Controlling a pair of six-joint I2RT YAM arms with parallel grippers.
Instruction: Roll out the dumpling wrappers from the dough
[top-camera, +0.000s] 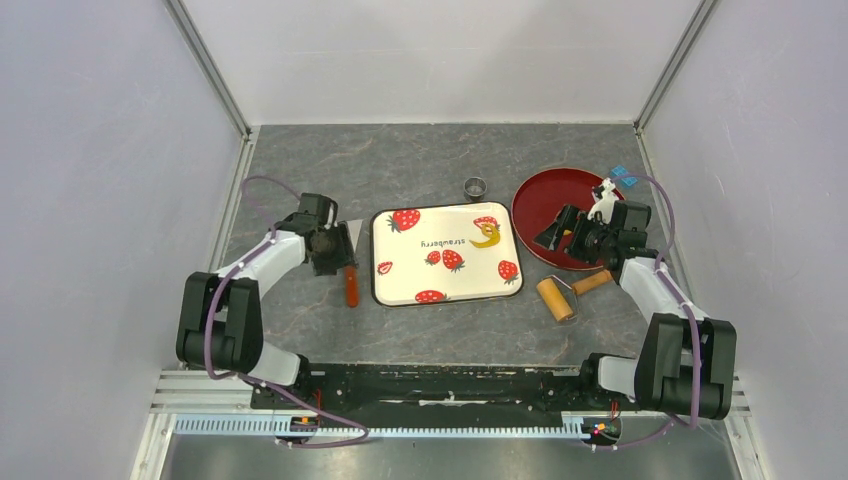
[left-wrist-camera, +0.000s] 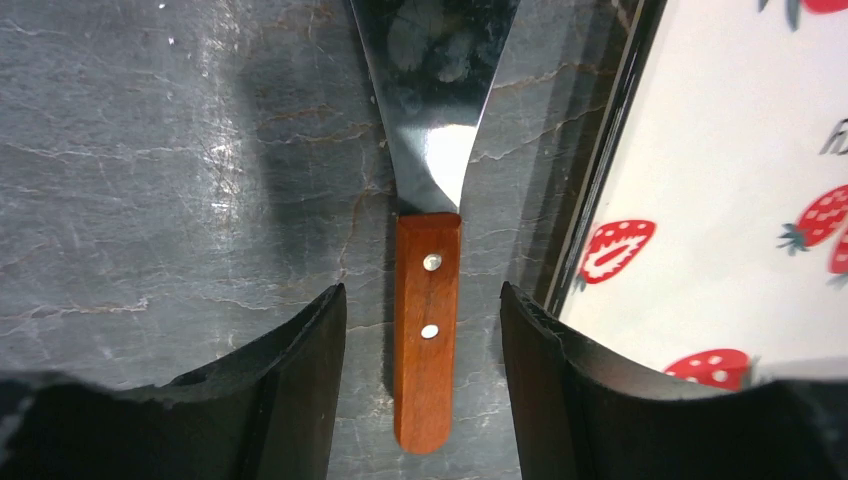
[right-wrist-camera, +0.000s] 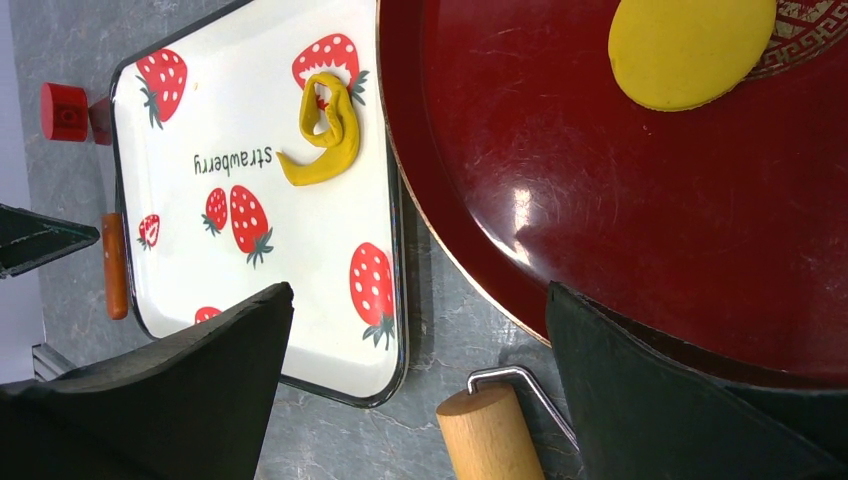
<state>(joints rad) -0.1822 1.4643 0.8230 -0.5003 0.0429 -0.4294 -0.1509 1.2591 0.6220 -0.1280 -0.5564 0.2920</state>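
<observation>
A round yellow dumpling wrapper (right-wrist-camera: 690, 50) lies flat on the dark red plate (right-wrist-camera: 620, 220). A curled crescent scrap of yellow dough (right-wrist-camera: 325, 135) (top-camera: 487, 235) rests on the strawberry tray (top-camera: 470, 280), near its far right corner. My right gripper (right-wrist-camera: 420, 300) (top-camera: 560, 232) hangs open over the plate's near left rim, holding nothing. My left gripper (left-wrist-camera: 423, 300) (top-camera: 325, 250) is open left of the tray. The wooden handle of a metal spatula (left-wrist-camera: 427, 330) lies on the table between its fingers (left-wrist-camera: 290, 390), with a gap on each side.
A wooden roller (top-camera: 568, 293) (right-wrist-camera: 490, 435) with a wire frame lies in front of the plate, right of the tray. A small metal ring cutter (top-camera: 476, 187) stands behind the tray. The tray's edge (left-wrist-camera: 600, 180) runs close beside the spatula. White walls enclose the table.
</observation>
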